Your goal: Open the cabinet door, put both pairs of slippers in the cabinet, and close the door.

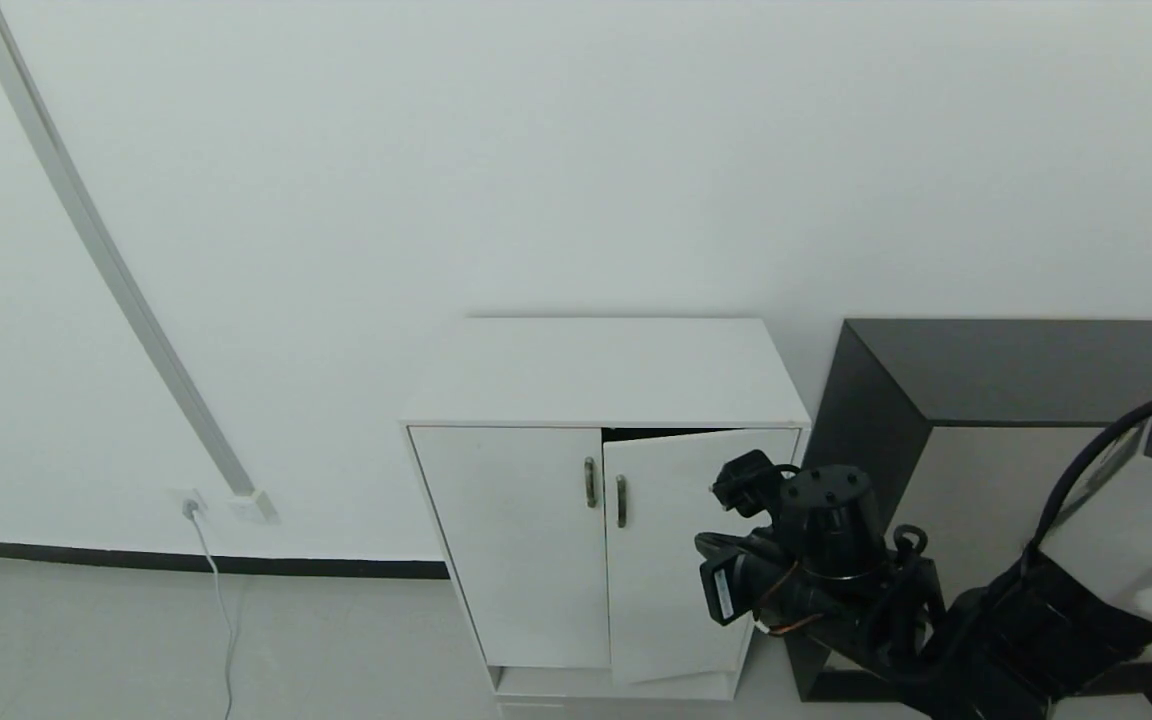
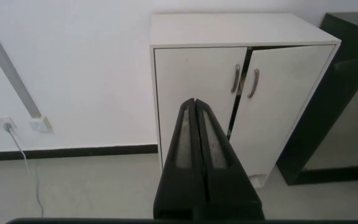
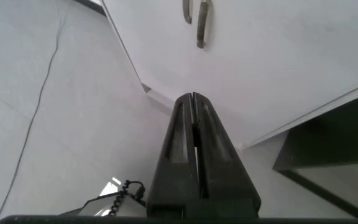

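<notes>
The right end effector is fully closed and empty. Just ahead of it the right-hand cabinet door stands ajar. It is likely rigid, light and free-swinging. Grasp its vertical bar handle.

Cabinet — smooth matt laminate, handles — dull metal, dark unit glossy.

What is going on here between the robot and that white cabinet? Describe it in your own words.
The robot is working on a white cabinet against the wall. Its right door stands slightly ajar, with a dark gap along the top, while the left door is shut. The right end effector is closed and points at the lower part of the ajar door, below the handle, gripping nothing. The left end effector, also closed and empty, faces the cabinet from farther back.
</notes>
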You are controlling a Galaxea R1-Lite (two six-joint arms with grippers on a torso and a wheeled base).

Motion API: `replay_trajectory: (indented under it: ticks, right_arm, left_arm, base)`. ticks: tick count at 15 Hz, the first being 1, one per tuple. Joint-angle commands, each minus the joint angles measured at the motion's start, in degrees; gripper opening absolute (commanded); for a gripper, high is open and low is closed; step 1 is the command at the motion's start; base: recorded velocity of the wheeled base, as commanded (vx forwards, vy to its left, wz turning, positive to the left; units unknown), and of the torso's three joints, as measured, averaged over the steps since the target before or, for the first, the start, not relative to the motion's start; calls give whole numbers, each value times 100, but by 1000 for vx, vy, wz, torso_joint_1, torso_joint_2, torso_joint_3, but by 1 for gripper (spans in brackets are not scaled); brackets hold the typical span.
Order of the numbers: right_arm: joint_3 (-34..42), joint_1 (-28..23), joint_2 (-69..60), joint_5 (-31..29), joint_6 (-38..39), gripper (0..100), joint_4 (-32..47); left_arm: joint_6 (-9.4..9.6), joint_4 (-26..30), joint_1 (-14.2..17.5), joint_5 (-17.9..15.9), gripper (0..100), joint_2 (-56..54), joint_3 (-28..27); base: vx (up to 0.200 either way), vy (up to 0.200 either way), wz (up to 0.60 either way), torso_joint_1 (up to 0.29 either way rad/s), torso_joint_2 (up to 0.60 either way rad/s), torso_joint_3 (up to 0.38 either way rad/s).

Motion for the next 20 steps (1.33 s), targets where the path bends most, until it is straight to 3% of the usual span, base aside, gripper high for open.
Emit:
replay_trajectory:
  ticks: [1,11,13,17,20]
  right_arm:
    - [375,66,44,65,-38,0,-110]
    - [832,356,272,162,-38,0,-453]
    - [797,356,422,162,-2,0,-479]
    - [648,312,1160,135,-2,0,-1270]
    - [94,66,1661,135,-2,0,-1376]
  left_arm:
    - [5,-4,1,-2,0,7,1]
    - [-4,-4,1,-2,0,7,1]
    - [-4,-4,1,-2,0,7,1]
    - [-4,-4,1,-2,0,7,1]
    - [-4,-4,1,-2,0,7,1]
  base:
    - [0,0,0,0,0,0]
    - [180,0,0,4,2,3]
    - [0,0,0,0,0,0]
    - [0,0,0,0,0,0]
    - [0,0,0,0,0,0]
